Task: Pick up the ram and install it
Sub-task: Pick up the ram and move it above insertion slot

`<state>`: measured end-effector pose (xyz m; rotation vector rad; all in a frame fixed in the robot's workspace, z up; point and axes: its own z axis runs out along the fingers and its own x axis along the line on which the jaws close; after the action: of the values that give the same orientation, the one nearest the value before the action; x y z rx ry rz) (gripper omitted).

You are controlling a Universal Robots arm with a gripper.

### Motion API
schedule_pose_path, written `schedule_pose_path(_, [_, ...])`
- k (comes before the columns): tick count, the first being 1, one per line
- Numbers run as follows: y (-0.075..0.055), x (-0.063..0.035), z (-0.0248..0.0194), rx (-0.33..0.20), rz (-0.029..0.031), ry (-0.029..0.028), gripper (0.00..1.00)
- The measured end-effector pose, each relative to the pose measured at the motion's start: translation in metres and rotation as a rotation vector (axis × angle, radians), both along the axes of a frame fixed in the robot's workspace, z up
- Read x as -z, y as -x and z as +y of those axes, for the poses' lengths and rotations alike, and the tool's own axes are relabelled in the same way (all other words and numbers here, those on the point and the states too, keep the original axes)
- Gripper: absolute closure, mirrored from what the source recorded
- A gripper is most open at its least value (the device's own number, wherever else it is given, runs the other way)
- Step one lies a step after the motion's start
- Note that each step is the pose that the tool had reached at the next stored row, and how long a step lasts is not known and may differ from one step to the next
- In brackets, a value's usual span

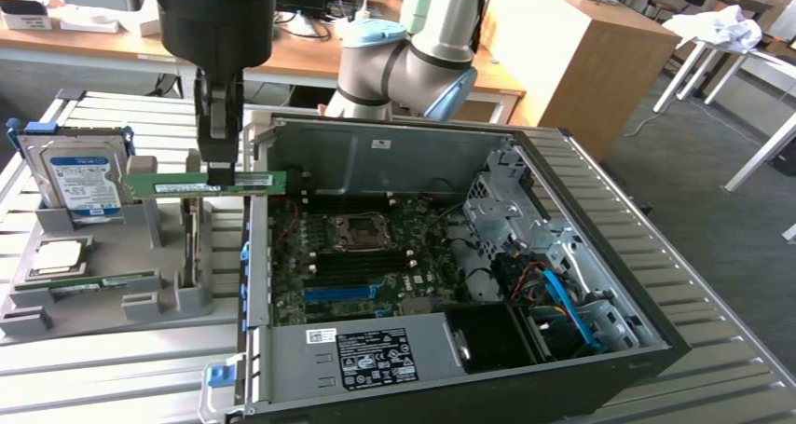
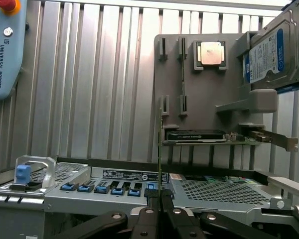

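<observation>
Exterior view: grips the ram (image 1: pixel 168 185) with the gripper (image 1: pixel 220 174), fingers pinched narrow on the green stick near its middle. Holds it level and on edge, above the grey holder tray (image 1: pixel 162 303), at the exterior view's left of the open computer case (image 1: pixel 597 284). Reaches just past the case's left wall with the stick's right end, far of the motherboard (image 1: pixel 361 256). Leaves on the tray a silver hard drive (image 1: pixel 77 177) standing upright at the far end, a processor (image 1: pixel 56 256) lying flat nearer, and a second green stick (image 1: pixel 100 282) seated in its slot.

Wrist view: looks down along the ram (image 2: pixel 160 149), seen edge-on as a thin line rising from the gripper (image 2: pixel 158 196), with both fingers (image 2: pixel 145 214) pressed against it. Shows beyond it the holder tray (image 2: pixel 189 89) with the processor (image 2: pixel 211 53), the hard drive (image 2: pixel 269 55) and a dark card (image 2: pixel 197 135), plus the case rim (image 2: pixel 114 177) just below.
</observation>
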<state>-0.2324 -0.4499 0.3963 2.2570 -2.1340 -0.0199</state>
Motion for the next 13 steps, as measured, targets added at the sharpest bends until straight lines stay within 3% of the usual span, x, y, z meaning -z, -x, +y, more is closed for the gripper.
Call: schedule_pose_path(13, [-0.0069, 0.0001, 0.0000, 0.000, -0.0001, 0.0006, 0.87])
